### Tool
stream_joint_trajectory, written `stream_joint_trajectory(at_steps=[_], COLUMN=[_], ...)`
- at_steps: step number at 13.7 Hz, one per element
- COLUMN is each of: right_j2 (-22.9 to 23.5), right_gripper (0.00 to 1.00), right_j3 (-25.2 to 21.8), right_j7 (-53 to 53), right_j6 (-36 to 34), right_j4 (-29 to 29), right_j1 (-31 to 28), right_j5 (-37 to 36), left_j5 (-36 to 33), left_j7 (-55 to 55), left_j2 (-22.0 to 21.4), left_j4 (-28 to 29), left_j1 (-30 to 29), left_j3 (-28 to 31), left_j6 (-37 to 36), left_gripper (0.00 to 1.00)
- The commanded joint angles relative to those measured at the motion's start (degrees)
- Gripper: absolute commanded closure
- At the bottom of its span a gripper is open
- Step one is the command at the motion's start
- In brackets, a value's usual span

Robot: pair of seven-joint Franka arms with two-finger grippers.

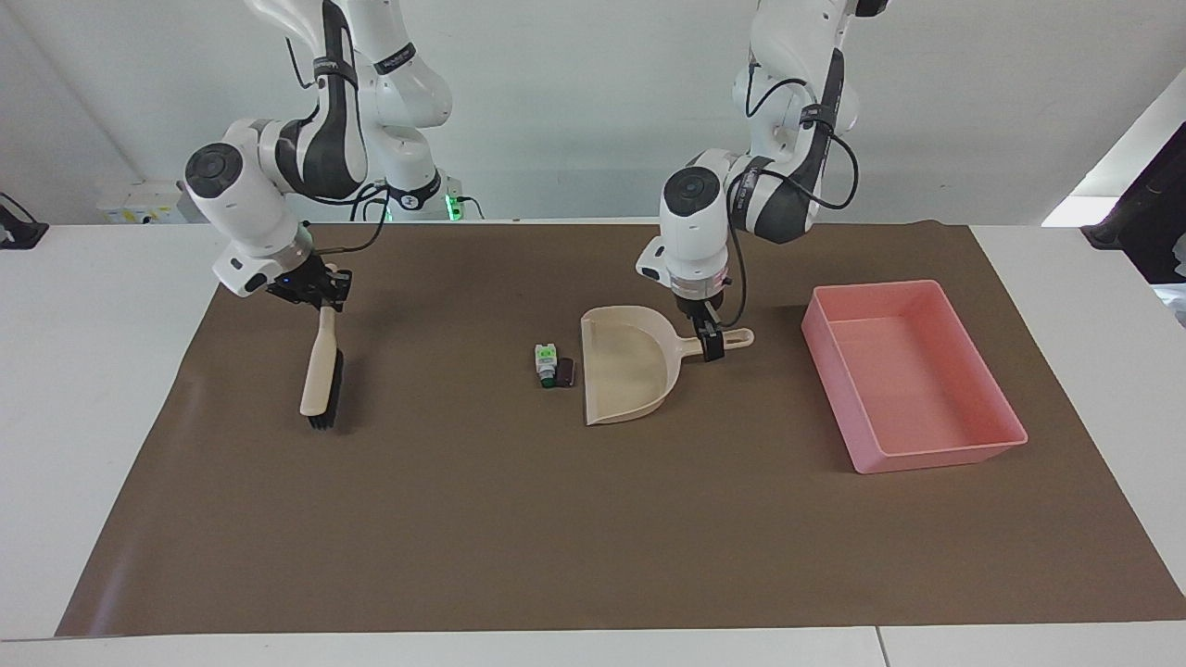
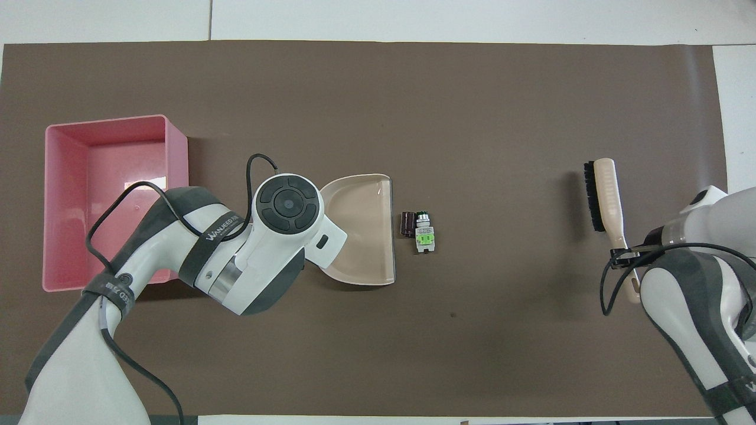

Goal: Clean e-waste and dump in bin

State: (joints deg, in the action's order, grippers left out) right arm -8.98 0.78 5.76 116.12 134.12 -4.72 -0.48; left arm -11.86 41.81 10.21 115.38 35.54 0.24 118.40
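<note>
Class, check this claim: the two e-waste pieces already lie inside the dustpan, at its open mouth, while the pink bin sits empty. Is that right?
Not quite. The two e-waste pieces lie on the brown mat just outside the open mouth of the dustpan, not inside it; the overhead view shows this. The pink bin does sit empty.
</note>
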Motion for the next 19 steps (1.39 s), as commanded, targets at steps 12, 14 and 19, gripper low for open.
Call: stream_joint_trajectory(at_steps=[12, 14, 19], right_j2=[-1.22, -1.04, -0.95], right_gripper=[1.00, 1.00, 1.00], right_j3=[0.36, 0.36, 0.45], right_j7=[-28.33, -29.67, -30.64], right_j6=[-0.19, 0.78, 0.95], right_j4=[4.04, 4.14, 4.14], right_j1=[30.19, 32.14, 33.37], right_j5=[0.13, 0.13, 0.39], left_j5=[-3.96, -4.05, -4.05], left_j7=[-5.69, -5.69, -5.60], left_j2=[0.60, 0.60, 0.60], left_j4=[1.87, 1.87, 2.31], left_j1=[2.95, 2.96, 2.87], left_j3=[0.72, 0.72, 0.64], left_j6=[1.57, 1.48, 2.18], left_gripper=[0.00, 0.00, 0.00])
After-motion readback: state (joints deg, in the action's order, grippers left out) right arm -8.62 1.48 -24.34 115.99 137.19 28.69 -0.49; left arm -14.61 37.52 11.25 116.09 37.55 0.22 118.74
